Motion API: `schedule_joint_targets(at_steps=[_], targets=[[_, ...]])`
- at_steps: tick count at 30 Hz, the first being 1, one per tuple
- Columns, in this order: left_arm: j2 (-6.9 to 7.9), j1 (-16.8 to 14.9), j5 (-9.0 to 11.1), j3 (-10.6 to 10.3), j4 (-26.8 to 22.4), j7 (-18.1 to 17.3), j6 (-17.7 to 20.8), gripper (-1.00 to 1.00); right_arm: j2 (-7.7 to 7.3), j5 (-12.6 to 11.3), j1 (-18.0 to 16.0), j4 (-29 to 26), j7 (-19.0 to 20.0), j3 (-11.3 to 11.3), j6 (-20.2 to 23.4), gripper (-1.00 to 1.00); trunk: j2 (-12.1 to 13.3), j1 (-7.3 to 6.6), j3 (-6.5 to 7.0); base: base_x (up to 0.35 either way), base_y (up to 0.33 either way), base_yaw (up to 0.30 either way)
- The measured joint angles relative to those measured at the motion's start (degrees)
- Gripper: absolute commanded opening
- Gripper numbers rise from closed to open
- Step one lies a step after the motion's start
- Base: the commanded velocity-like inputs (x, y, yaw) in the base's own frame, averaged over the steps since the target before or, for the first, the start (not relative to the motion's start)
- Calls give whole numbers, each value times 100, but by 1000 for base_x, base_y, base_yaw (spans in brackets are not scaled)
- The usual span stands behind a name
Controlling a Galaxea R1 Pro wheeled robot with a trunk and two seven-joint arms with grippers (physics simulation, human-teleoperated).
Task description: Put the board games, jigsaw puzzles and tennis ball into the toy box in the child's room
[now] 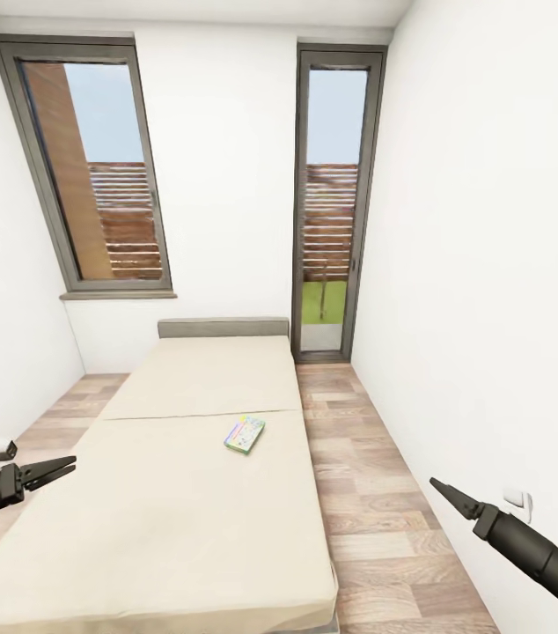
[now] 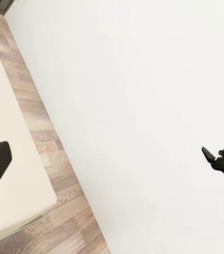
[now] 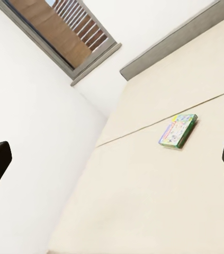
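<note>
We've got one board game (image 1: 245, 435) lying mid-bed (image 1: 173, 519), right of centre, headboard (image 1: 223, 328) behind, windows (image 1: 103, 176) beyond.

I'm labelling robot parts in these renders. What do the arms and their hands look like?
Both arms are dark grey, near-black cylinders that narrow toward the wrist. The left hand and right hand each end in two slim, pointed black fingers with smooth, plain inner edges, like narrow pliers. No cables, logos or markings show. A small dark bracket sits beside the left arm.

A home bedroom: a beige bed (image 1: 182, 493) on wood-plank floor (image 1: 376, 493), white walls, two tall windows (image 1: 103, 176) at 12 o'clock.
</note>
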Motion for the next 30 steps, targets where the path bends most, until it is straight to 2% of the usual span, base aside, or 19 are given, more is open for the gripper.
schedule_joint_targets(at_steps=[12, 22, 30], targets=[[-6, 2, 10, 20, -20, 1, -35, 100, -10, 1, -1, 2, 16, -12, 10, 100, 0, -1, -32, 71, -71, 201], [-6, 2, 12, 30, -20, 1, -38, 100, -9, 2, -1, 1, 17, -14, 11, 100, 0, -1, -69, 170, -205, 256], [-6, 3, 13, 31, -20, 2, -39, 100, -8, 2, -1, 1, 17, -14, 11, 100, 1, 0, -102, 51, -269, 260]])
